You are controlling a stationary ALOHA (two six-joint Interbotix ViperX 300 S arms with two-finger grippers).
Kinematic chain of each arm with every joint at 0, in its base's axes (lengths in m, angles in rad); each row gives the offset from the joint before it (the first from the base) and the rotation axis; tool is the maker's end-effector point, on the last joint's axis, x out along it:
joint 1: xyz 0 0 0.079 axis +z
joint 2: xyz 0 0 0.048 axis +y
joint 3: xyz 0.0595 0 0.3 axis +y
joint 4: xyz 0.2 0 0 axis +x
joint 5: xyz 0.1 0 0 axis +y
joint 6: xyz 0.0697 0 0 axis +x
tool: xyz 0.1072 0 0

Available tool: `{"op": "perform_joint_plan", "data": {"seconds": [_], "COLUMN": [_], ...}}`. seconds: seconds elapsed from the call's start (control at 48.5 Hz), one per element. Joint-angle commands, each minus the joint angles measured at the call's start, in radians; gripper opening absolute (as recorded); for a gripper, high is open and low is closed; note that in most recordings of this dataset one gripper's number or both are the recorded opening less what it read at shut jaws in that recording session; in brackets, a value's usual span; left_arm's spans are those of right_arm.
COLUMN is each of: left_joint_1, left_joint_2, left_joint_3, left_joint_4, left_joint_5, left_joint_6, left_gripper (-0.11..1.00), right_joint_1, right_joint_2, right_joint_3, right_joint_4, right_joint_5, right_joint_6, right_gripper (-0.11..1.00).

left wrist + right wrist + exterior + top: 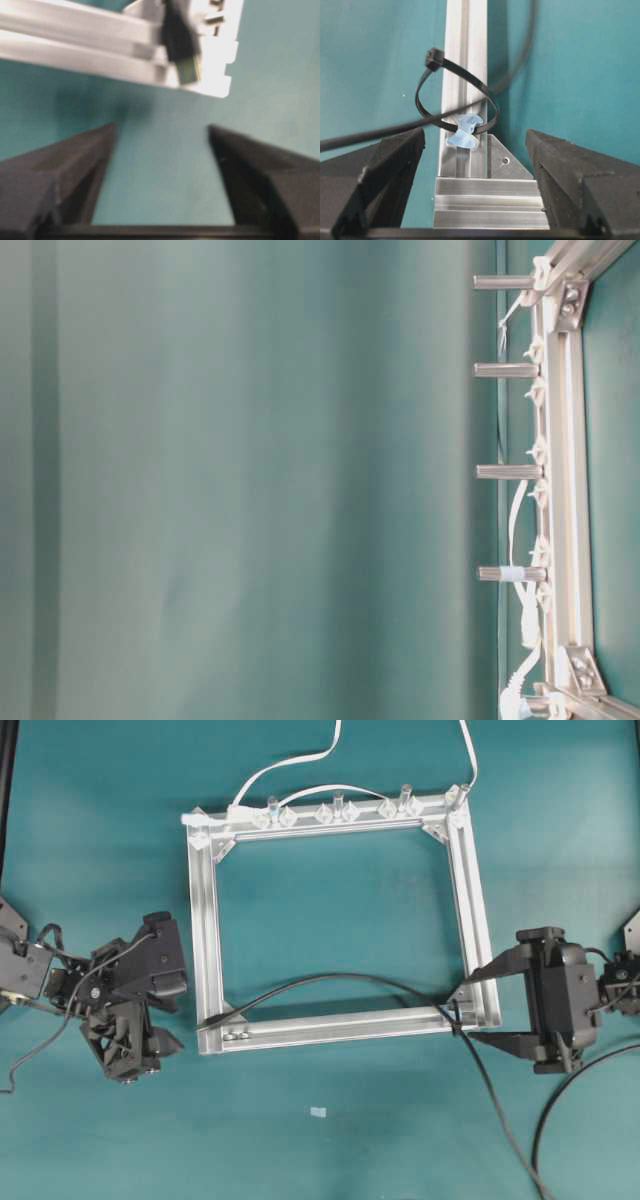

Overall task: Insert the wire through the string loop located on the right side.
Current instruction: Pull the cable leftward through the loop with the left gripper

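Note:
The wire point(330, 980) comes from the front right, passes through the string loop point(456, 1018) on the aluminium frame point(205, 940) and arcs left. Its plug point(207, 1020) lies on the frame's front left corner. My left gripper point(182, 1017) is open just left of the plug, apart from it. In the left wrist view the plug point(177, 35) with its metal tip rests on the frame point(75, 40) beyond my empty gripper point(162, 132). My right gripper point(475, 137) stands open around the frame corner. The loop point(470, 75) is ahead of it with the wire point(370, 135) through it.
White flat cables point(300, 765) and clear clips with posts point(340, 810) line the frame's far bar, and the posts point(505, 370) also show in the table-level view. A small white scrap point(318, 1111) lies near the front. A black arm lead point(560, 1120) curves at the front right.

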Motion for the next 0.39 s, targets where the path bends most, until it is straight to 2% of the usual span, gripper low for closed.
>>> {"op": "perform_joint_plan", "data": {"seconds": [0.0,0.062,0.247,0.371], "left_joint_1": [0.002,0.002,0.005,0.026], "left_joint_2": [-0.017,-0.020,-0.023,-0.058], "left_joint_3": [-0.012,-0.012,-0.025,-0.043], "left_joint_4": [0.003,0.003,0.014,0.038], "left_joint_5": [-0.002,0.002,0.003,0.003], "left_joint_6": [-0.008,-0.008,0.003,0.008], "left_gripper": [0.74,0.64,0.67,0.67], "right_joint_1": [0.000,0.000,0.000,0.002], "right_joint_2": [-0.005,-0.006,-0.006,-0.012], "right_joint_3": [-0.008,-0.006,-0.008,-0.009], "right_joint_4": [-0.002,-0.002,-0.002,-0.002], "right_joint_5": [-0.006,-0.005,-0.006,-0.009], "right_joint_6": [0.002,0.002,0.002,0.000], "right_gripper": [0.89,0.89,0.89,0.89]}}
